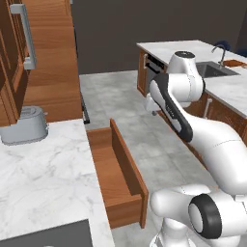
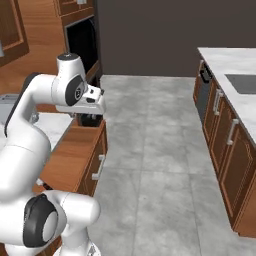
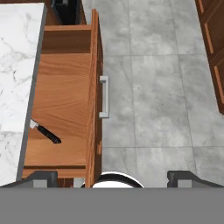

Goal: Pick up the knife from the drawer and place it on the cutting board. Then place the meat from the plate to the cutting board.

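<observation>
The drawer (image 3: 65, 100) of reddish-brown wood stands pulled out from under the marble counter; it also shows in the left base view as the drawer (image 1: 116, 173). Near its corner lies the knife (image 3: 47, 134), black handle toward the drawer's middle, blade partly under the counter edge. My gripper (image 3: 114, 177) hovers high above the drawer front, open and empty, fingertips (image 3: 41, 177) wide apart. In the right base view my gripper (image 2: 90, 119) points down over the drawer (image 2: 75, 150). The cutting board (image 1: 235, 62) shows partly beside the sink. The meat and the plate are out of view.
A grey toaster (image 1: 24, 126) sits on the marble counter (image 1: 43, 178) left of the drawer. Across the grey tiled floor (image 2: 150, 150) runs a second counter with a sink (image 1: 214, 70) and wooden cabinets (image 2: 225, 135). The drawer's metal handle (image 3: 104, 97) faces the aisle.
</observation>
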Robot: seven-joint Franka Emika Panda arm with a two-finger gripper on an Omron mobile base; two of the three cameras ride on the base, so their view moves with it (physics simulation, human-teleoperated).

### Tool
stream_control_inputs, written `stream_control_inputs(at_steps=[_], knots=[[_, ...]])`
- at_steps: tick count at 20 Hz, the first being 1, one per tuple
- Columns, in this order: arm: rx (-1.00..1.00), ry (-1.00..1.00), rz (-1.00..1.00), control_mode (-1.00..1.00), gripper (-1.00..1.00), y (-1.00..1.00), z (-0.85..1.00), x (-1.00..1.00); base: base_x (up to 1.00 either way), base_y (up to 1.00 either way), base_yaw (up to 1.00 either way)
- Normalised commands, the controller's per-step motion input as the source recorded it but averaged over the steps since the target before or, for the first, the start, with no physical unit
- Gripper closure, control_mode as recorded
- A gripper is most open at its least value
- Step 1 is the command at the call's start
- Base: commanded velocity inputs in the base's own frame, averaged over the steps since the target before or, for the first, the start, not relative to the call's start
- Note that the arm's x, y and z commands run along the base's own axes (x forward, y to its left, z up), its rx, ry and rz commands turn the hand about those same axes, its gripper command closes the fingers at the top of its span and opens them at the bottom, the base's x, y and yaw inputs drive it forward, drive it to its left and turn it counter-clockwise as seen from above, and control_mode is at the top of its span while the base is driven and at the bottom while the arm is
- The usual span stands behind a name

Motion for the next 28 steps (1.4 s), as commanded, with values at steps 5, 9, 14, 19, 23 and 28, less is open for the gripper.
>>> stream_control_inputs(at_steps=[5,9,14,19,23,28], knots=[[0.0,0.0,0.0,1.0,-1.0,0.0,0.0,0.0,0.0,0.39,-0.09],[0.0,0.0,0.0,1.0,-1.0,0.0,0.0,0.0,0.0,0.14,0.0],[0.0,0.0,0.0,1.0,-1.0,0.0,0.0,0.0,0.0,0.0,0.0],[0.0,0.0,0.0,1.0,-1.0,0.0,0.0,0.0,0.13,0.0,0.0],[0.0,0.0,0.0,1.0,-1.0,0.0,0.0,0.0,0.35,0.0,0.01],[0.0,0.0,0.0,1.0,-1.0,0.0,0.0,0.0,0.34,0.0,0.04]])
